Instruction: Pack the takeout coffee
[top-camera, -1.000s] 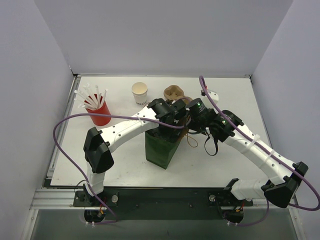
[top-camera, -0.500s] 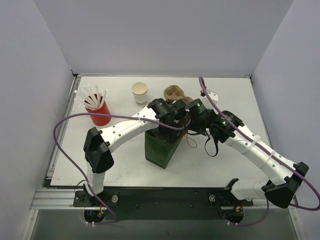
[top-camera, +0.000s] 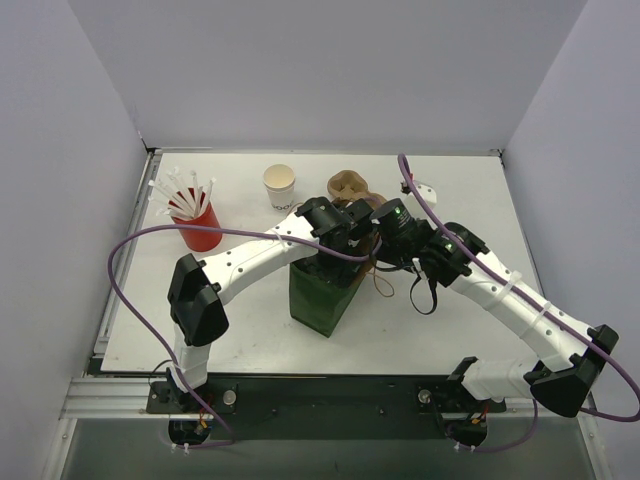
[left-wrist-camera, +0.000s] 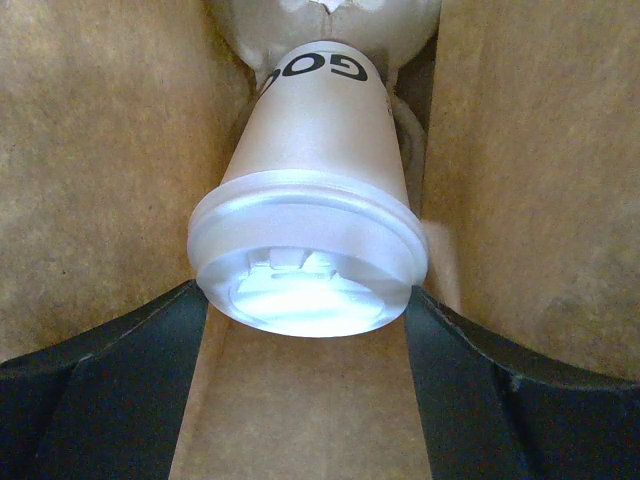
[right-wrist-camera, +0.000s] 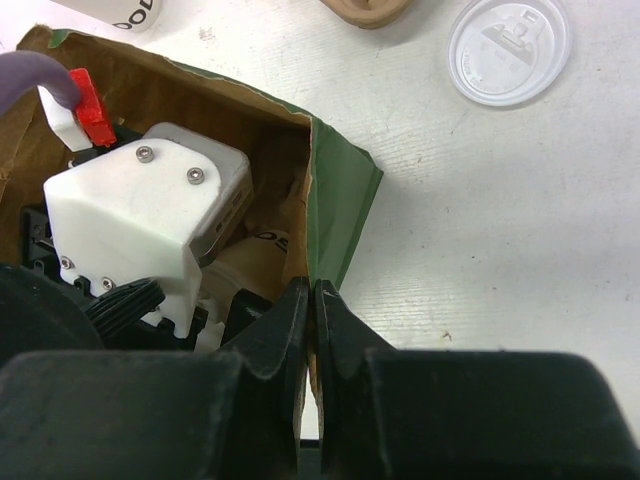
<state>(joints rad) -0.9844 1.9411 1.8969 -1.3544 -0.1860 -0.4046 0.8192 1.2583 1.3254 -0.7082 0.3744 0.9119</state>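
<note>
Down inside the brown paper bag (left-wrist-camera: 100, 150) we can read big black letters "GOO" on the side of the lidded coffee cup (left-wrist-camera: 318, 130). Only the wrist views show this cup; from above, the arms hide it. It leans a little. The left gripper (left-wrist-camera: 308, 305) is spread wide, with one finger at each side of the lid, and we cannot tell if it squeezes. The right wrist view shows the right gripper (right-wrist-camera: 312, 300) pinched together on the bag's top edge. It also shows "OOD" on an open paper cup (right-wrist-camera: 130, 10) standing on the table (right-wrist-camera: 480, 200), near the pulp carrier (right-wrist-camera: 365, 10) and a flat white lid (right-wrist-camera: 510, 38). Since a second ago, almost nothing has moved
</note>
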